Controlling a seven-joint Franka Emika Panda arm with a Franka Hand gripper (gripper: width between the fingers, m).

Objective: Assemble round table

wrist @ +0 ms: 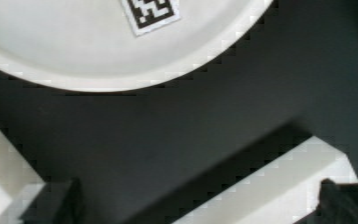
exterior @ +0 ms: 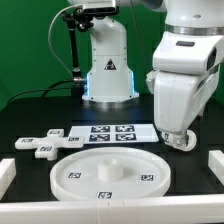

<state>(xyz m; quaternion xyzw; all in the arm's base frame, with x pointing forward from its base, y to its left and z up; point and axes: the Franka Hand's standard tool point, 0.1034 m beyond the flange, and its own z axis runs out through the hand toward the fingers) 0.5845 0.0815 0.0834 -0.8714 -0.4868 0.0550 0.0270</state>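
At the exterior view's right, your gripper [exterior: 181, 141] hangs low over the black tabletop [exterior: 190, 172]. The wrist view shows its jaws standing wide apart with nothing gripped between them, so record it as empty. The round tabletop disc [exterior: 105, 174] lies flat at the front centre, rim up, near the gripper but not touching it. The cross-shaped piece [exterior: 40, 145] lies well apart at the exterior view's left, and the marker board [exterior: 110, 131] sits behind the disc. The leg lies on its side on the table right under the gripper. In my judgement the main hazard is the rim: if you close in misaligned, one finger could land on the rim rather than straddle it and push the disc across the table. A shallow bite on so wide a part may also let it swing or slip. Mind the white side rail [exterior: 216, 165] close by.
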